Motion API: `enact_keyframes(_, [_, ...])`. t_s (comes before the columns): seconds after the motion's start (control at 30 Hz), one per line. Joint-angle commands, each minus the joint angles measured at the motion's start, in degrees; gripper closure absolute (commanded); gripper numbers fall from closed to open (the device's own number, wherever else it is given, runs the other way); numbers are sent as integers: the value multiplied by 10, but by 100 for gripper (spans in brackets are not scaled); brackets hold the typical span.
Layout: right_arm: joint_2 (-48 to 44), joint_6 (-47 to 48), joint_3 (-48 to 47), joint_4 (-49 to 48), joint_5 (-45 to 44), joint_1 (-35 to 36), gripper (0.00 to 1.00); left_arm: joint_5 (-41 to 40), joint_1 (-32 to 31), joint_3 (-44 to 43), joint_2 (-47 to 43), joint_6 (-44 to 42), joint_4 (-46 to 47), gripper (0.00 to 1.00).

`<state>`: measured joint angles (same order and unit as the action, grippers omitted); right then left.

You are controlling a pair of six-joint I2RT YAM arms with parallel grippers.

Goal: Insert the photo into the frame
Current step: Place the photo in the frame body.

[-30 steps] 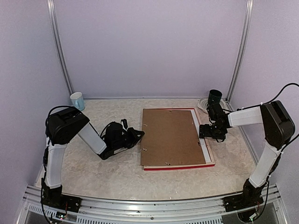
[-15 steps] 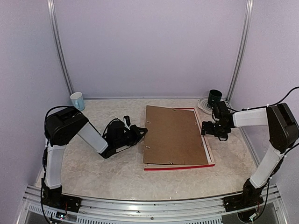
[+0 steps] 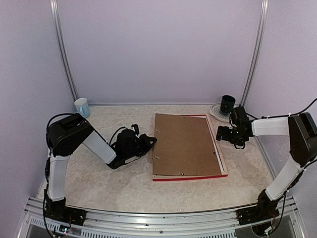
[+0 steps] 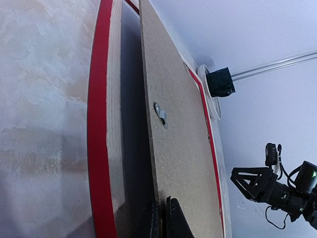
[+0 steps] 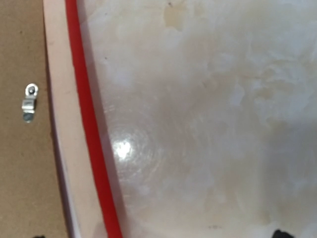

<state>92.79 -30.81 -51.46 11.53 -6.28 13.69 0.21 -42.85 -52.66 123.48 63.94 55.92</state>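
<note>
Since the earlier frames the right gripper (image 3: 221, 134) has drawn away from the large red rectangular picture frame (image 3: 188, 177). The plain brown backing board (image 3: 185, 144) has risen along the edge nearest the left gripper (image 3: 152, 141).

The frame lies flat on the marbled table (image 3: 124, 183), between the two grippers. The jaws of the left gripper (image 4: 162, 220) are pinched tight on the board's edge.

Only the left wrist view shows the board (image 4: 183, 163) tilted clear of the frame (image 4: 99, 124), with a dark gap between them. That shadow hides the inside of the frame, so the photo cannot be made out in any view.

The right gripper stands just beside the frame's opposite rail, jaws spread wide and holding nothing. Its wrist view cuts the fingers down to dark corners at the lower border. Like the left wrist view, it gives the red rail (image 5: 89, 124) and a small metal clip (image 5: 28, 103) on the board (image 5: 20, 163) in close detail.
</note>
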Motion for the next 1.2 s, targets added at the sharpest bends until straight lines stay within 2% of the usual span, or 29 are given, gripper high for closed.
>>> enact_keyframes(0.0, [1,-6,7,-11,5,-6,1,-53,-4,-9,-21,-20,-29,100])
enact_keyframes(0.4, [23,-9,4,-16,14,-7,1,-85,-8,-18,-13,4,-30,100])
enact_keyframes(0.97, [40,-5,-1,-19,25,-8,1,-16,-9,-91,25,-27,-86,100])
enact_keyframes(1.17, [38,-6,-3,-19,27,-8,1,8,-10,-106,37,-23,-110,95])
